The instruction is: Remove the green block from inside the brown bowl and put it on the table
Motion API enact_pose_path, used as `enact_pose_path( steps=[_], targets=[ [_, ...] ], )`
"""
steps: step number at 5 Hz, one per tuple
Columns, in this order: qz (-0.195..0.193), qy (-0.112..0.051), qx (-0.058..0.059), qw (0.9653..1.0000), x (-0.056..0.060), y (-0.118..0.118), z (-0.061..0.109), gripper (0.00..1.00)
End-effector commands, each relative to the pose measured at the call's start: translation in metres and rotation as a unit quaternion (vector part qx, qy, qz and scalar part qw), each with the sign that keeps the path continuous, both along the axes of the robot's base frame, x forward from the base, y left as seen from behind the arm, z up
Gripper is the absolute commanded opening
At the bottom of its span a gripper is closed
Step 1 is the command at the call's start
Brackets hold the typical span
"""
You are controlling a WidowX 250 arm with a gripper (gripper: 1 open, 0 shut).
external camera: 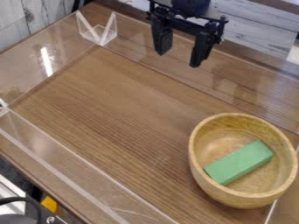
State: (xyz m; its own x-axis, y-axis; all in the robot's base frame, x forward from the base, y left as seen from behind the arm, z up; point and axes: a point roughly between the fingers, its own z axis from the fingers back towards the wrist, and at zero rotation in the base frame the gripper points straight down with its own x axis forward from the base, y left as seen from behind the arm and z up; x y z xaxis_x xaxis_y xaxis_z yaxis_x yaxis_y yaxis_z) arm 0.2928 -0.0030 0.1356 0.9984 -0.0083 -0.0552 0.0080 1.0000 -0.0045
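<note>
Bowl (243, 161) at lower right on worktop (117, 105), holding block (239, 163) and nothing else. Block flat on bowl floor, long axis diagonal, running from lower left to upper right. No readable writing or labels anywhere. Claw (181, 45) at top, well apart from bowl, pointing down, fingers spread wide, gripping nothing.
</note>
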Motion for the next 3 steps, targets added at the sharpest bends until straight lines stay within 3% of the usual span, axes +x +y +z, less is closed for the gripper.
enact_pose_path(
  steps=[1, 3],
  targets=[
    [-0.005, 0.008, -0.001, 1.0, -0.002, -0.002, -0.005, 1.0],
    [-0.103, 0.024, -0.008, 0.9944, -0.015, -0.037, -0.009, 1.0]
  ],
)
